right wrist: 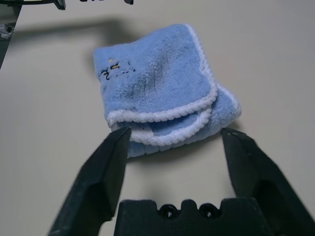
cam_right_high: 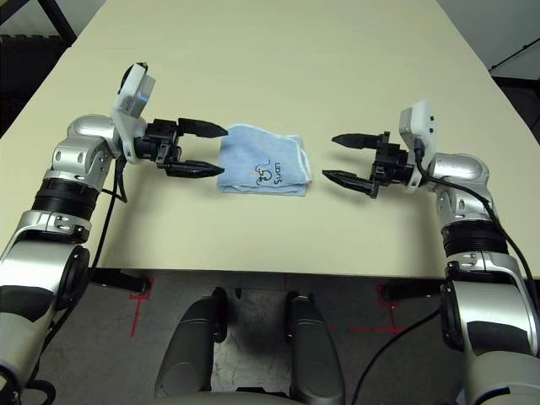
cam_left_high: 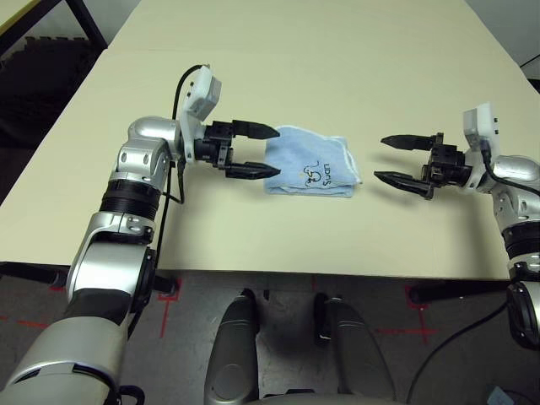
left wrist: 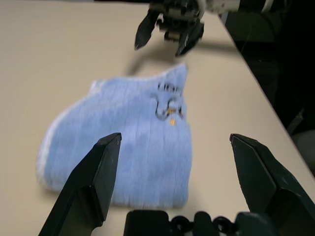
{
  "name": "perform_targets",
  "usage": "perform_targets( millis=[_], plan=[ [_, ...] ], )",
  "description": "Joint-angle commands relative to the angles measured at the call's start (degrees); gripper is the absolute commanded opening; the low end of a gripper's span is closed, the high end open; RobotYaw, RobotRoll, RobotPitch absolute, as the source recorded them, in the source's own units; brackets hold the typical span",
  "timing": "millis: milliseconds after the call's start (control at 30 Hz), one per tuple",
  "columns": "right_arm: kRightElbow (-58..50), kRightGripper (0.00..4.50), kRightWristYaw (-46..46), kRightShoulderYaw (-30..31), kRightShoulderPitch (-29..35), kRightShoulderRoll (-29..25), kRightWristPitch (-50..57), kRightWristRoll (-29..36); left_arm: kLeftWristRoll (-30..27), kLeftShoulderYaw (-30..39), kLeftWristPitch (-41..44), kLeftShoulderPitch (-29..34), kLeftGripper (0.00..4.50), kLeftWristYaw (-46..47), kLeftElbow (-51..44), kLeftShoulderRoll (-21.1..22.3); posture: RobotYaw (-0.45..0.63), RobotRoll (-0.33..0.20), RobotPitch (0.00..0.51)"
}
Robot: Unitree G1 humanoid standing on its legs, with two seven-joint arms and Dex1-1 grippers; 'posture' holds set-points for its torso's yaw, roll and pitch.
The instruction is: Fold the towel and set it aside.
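Observation:
The towel [cam_left_high: 308,164] is a small light-blue fluffy cloth with white edging, lying folded into a compact rectangle on the beige table [cam_left_high: 337,67], its dark embroidered motif facing up. My left gripper [cam_left_high: 272,152] is open at the towel's left edge, its fingers raised above the table and nothing pinched. In the left wrist view the towel [left wrist: 128,147] lies flat just ahead of the spread fingers [left wrist: 93,182]. My right gripper [cam_left_high: 380,159] hangs open a short way to the right of the towel, not touching it. The right wrist view faces the towel's layered white-edged end [right wrist: 172,120].
The table's front edge [cam_left_high: 295,274] runs close below the towel and both grippers. Wide bare tabletop lies beyond the towel. A dark metal frame [cam_left_high: 84,21] stands off the table's far left corner.

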Motion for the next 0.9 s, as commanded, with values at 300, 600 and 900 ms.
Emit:
perform_targets(
  millis=[300,600,900],
  plan=[
    [0.1,0.04,1.7,0.4,-0.6,1.0,-0.9,-0.4,0.6,1.8,-6.6,-1.7,4.5,-0.7,6.3,-0.7,0.0,0.0,0.2],
    [-1.5,0.0,2.2,0.2,-0.3,1.3,-0.3,0.0,0.5,2.1,-9.6,-1.5,3.89,-0.7,8.5,-0.9,0.0,0.0,0.194],
    [-5.2,0.0,2.8,0.5,-0.3,2.4,1.8,1.2,-4.2,-0.8,-9.0,-0.6,0.61,-0.7,6.5,-0.2,-0.01,0.0,0.191]
  ],
)
